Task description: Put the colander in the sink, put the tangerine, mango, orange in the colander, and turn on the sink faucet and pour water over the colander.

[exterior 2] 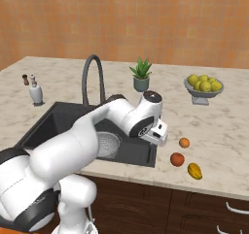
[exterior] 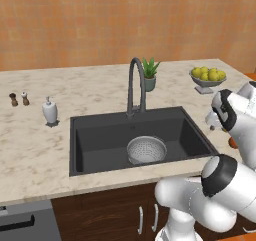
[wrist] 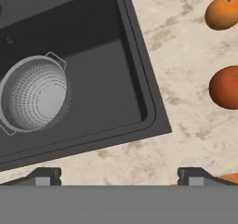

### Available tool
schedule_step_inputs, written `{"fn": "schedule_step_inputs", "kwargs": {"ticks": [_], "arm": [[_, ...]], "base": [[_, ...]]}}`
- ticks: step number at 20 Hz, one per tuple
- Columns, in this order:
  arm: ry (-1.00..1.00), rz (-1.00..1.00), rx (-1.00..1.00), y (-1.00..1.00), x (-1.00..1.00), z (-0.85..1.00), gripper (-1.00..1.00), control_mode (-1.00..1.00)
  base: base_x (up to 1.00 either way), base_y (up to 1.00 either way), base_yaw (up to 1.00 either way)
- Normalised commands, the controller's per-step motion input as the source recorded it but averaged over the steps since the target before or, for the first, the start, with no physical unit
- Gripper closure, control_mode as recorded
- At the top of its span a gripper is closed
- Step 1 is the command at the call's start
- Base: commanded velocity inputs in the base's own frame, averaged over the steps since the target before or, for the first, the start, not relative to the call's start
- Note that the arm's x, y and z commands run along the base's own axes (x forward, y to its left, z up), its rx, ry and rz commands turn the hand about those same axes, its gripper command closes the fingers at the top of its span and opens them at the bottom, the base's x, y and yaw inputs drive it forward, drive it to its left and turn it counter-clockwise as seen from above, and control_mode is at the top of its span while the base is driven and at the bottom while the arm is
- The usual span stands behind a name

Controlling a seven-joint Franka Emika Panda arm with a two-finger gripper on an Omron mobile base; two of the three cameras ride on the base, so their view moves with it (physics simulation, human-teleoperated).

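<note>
Your gripper point(wrist: 119, 174) hung with its jaws wide apart and empty over the beige marbled counter point(wrist: 186, 139) at the dark grey-black sink's point(wrist: 148, 97) right rim, the pierced silvery colander point(wrist: 33, 94) already in the basin and the round orange fruits point(wrist: 227, 87) lying just beyond it on the far side from the sink.

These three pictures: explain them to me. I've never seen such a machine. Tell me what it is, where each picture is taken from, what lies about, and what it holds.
It is a white robot arm in a rendered kitchen. Two cameras ride behind it, left and right; the third sits on its hand, looking down. The gripper is open and holds nothing. The colander already sits in the dark sink, under the tall faucet; no water runs. On the counter to the sink's right lie three fruits: a tangerine, an orange and a mango. Farther back stand a plant, a bowl of yellow fruit and a soap dispenser.
</note>
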Motion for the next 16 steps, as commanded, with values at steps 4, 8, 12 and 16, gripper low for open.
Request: {"fn": "schedule_step_inputs", "kwargs": {"ticks": [4,8,12,16], "arm": [[0.0,0.0,-0.09,-0.69,-0.16,0.11,-1.0,-1.0],[0.0,0.01,-0.09,-0.78,-0.52,0.03,-1.0,-1.0],[0.0,0.09,-0.08,-0.63,-0.65,0.03,-1.0,-1.0],[0.0,0.13,-0.01,-0.44,-0.18,0.01,-1.0,-1.0]], "base": [[0.0,0.0,0.0],[0.0,0.0,0.0],[0.0,0.0,0.0],[0.0,0.0,0.0]]}}
